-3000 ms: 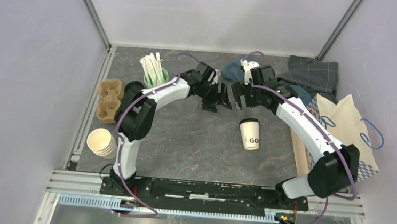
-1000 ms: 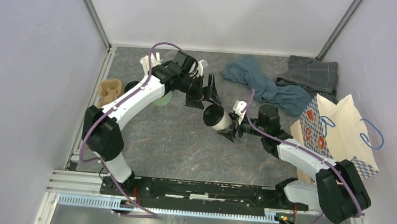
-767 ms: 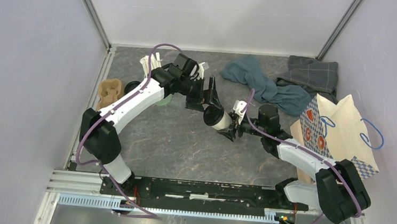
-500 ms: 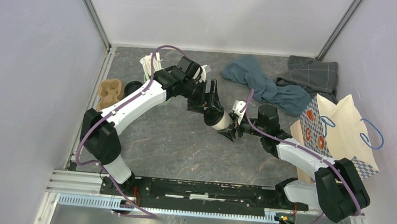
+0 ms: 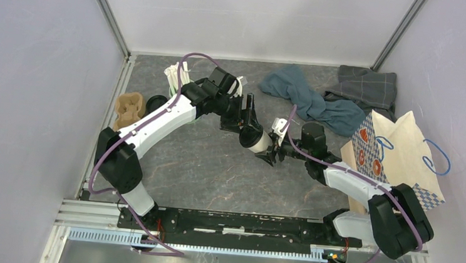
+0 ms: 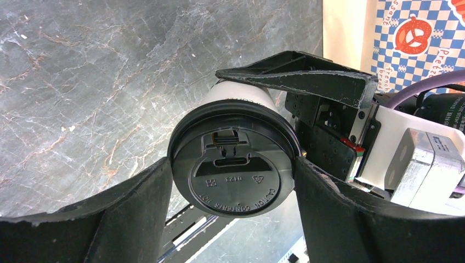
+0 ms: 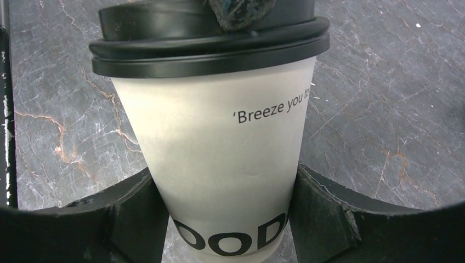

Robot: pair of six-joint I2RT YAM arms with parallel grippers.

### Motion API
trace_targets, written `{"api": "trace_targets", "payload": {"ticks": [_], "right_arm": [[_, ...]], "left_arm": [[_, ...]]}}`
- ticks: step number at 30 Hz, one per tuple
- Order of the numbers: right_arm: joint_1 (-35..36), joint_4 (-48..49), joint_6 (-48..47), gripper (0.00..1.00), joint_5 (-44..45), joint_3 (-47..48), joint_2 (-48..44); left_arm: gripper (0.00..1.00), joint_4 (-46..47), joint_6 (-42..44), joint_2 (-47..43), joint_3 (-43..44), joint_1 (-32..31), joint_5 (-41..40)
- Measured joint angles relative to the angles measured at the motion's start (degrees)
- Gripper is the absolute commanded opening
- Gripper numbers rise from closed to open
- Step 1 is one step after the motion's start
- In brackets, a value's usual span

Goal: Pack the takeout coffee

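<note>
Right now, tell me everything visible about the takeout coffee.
The takeout coffee is a white paper cup with black lettering, capped by a round black plastic lid with a sip tab. It is tilted, lid toward the left arm. The right tool clamps its body; the left tool straddles the lid rim.

Your right arm (image 5: 352, 182) lies low and reaches to the left. Its right gripper (image 7: 227, 213) is closed on the body of a small white paper cup with a round black plastic lid (image 7: 219, 137) and holds it tilted. Your left arm (image 5: 156, 118) reaches far forward and turns right at the wrist, so the left gripper (image 6: 233, 181) faces the right one. Its black fingers (image 6: 131, 208) stand one on each side of the lid, at the rim. You cannot tell if they press it.
</note>
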Motion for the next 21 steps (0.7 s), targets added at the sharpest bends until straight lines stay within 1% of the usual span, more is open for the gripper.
{"api": "trace_targets", "payload": {"ticks": [4, 8, 11, 17, 21], "right_arm": [[0.2, 0.5, 0.3, 0.74, 0.6, 0.0, 0.5], [0.6, 0.9, 0.4, 0.84, 1.4, 0.1, 1.2], [1.1, 0.9, 0.2, 0.98, 3.5, 0.1, 1.4], [1.6, 0.2, 0.1, 0.98, 7.4, 0.2, 1.1], [1.7, -5.6, 0.5, 0.98, 13.6, 1.6, -1.4]], "left_arm": [[0.63, 0.0, 0.0, 0.0, 0.0, -0.1, -0.9], [0.62, 0.0, 0.0, 0.0, 0.0, -0.2, -1.7], [0.61, -0.2, 0.0, 0.1, 0.0, -0.3, -3.0], [0.6, -0.5, 0.1, 1.9, 1.6, -0.3, -5.8], [0.6, -1.7, 0.9, 4.7, 5.0, -0.6, -9.2]]}}
